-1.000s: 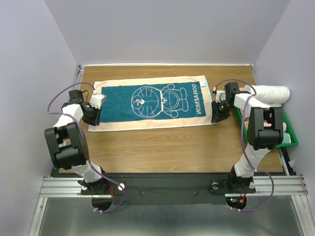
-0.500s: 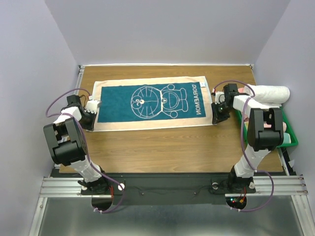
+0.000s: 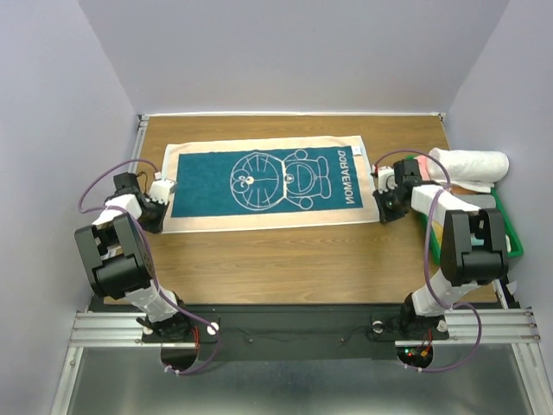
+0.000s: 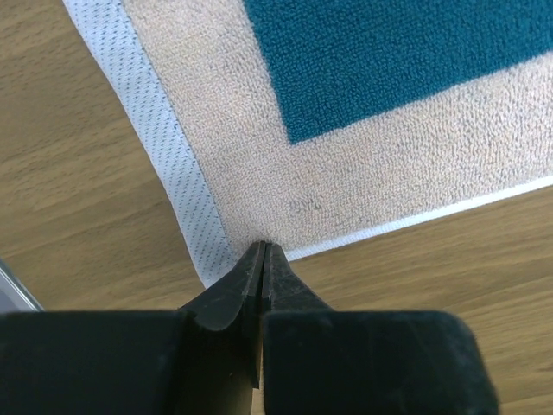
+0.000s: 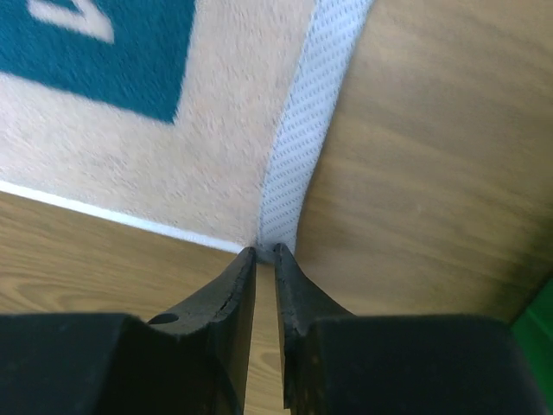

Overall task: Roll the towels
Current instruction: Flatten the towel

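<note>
Your left claw and right claw each pinch a near corner of the Doraemon towel, which lies flat on the tabletop and isn't rolled yet. One rolled towel is already at the green bin.

Teal towel lies flat (print up); a cream roll, seemingly another towel, far right.

A flat towel lies lengthwise across the far half of the table. The left gripper sits at its near left corner and the right gripper at its near right corner (each touching the cloth). Further right, a rolled towel rests on a bin.
</note>
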Available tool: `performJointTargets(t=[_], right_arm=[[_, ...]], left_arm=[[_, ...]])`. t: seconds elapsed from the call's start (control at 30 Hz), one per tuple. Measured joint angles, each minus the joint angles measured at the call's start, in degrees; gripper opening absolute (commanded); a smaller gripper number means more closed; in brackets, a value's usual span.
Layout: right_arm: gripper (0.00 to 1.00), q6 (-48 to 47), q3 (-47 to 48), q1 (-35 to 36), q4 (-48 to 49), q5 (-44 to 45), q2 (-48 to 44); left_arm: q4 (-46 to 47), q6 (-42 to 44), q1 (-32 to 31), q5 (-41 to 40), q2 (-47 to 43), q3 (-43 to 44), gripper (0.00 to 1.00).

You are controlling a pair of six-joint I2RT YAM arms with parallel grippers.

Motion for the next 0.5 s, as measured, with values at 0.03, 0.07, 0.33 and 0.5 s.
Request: performJointTargets(t=[0.03, 0.07, 0.33, 0.5], right_arm=[[0.2, -0.76, -1.6, 0.0, 0.68, 0.85, -1.44], [0.21, -1.55, -2.47, -0.02, 0.44, 2.62, -2.16], [0.22, -4.07, -5.05, -1.6, -8.81, 6.88, -6.45], [0.3, -3.63, 1.75, -1.6, -15.76, 2.64, -6.08]], left_arm=[[-0.13, 0.74, 0.02, 0.13, -0.52, -0.55, 0.1], [-0.61, 1.84, 0.04, -0.02, -1.14, -1.14, 0.1], [-5.55, 6.03, 1.29, -0.42, -2.89, -1.75, 0.21], [-11.15, 6.19, 1.33, 2.14, -3.34, 2.27, 0.39]])
